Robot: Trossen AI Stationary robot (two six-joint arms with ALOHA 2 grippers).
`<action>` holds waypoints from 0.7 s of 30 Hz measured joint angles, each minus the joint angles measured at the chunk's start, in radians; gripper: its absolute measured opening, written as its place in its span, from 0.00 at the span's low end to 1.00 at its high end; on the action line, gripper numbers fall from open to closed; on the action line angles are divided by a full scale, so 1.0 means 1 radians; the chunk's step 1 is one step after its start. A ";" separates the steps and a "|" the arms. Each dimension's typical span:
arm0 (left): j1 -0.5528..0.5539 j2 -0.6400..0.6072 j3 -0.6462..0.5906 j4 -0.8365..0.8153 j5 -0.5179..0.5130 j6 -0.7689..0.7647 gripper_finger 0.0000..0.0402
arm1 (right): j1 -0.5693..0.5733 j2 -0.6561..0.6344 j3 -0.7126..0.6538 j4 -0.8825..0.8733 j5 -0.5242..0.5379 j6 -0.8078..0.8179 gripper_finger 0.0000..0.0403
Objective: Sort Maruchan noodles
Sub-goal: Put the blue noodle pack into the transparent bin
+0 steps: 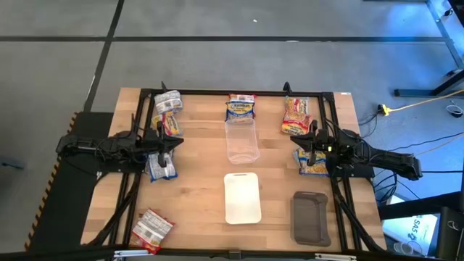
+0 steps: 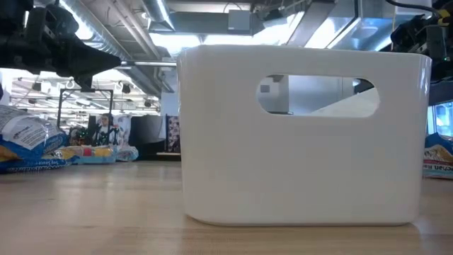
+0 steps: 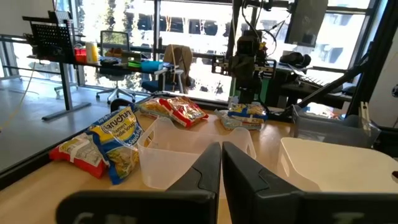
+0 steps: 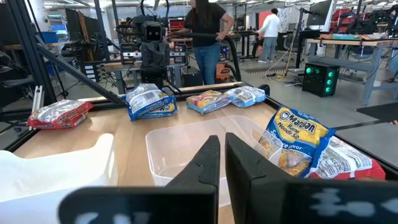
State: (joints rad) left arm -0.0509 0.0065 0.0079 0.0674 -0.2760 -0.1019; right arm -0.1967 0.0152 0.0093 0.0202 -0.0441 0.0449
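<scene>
Left gripper (image 1: 172,145): was held over the table's left side, fingers pressed together, nothing clamped.
Right gripper (image 1: 299,143): was held over the table's right side, fingers together, nothing gripped.
Crinkly plastic Maruchan noodle packets: were scattered over the wooden table (image 1: 196,188); a blue-yellow packet (image 1: 241,107) lay at the far middle, red-orange packets (image 1: 297,116) at far right, silver-grey ones (image 1: 167,102) at far left, a red packet (image 1: 151,228) at the near left corner.
Clear plastic bin (image 1: 242,141): was seen at centre, between both grippers, just beside the blue-yellow packet.
Plain white rounded tray (image 1: 242,197): was placed near the front, centre.
Dark grey tray (image 1: 310,217): was set just right of the white tray.
</scene>
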 joint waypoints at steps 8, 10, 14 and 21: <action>0.000 0.000 0.000 0.142 -0.003 -0.167 0.02 | 0.000 0.000 -0.002 0.024 -0.007 0.032 0.01; 0.000 0.000 0.000 0.178 -0.013 -0.178 0.02 | 0.000 0.000 -0.002 0.044 -0.017 0.061 0.01; 0.000 0.000 0.000 0.221 -0.088 -0.176 0.02 | 0.000 0.016 -0.002 0.147 0.073 0.002 0.01; 0.040 0.057 0.000 0.341 -0.142 -0.111 0.02 | 0.000 0.127 0.005 0.270 0.230 -0.024 0.01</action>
State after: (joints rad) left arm -0.0106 0.0639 0.0078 0.4085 -0.4179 -0.2130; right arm -0.1970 0.1420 0.0147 0.2905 0.1863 0.0211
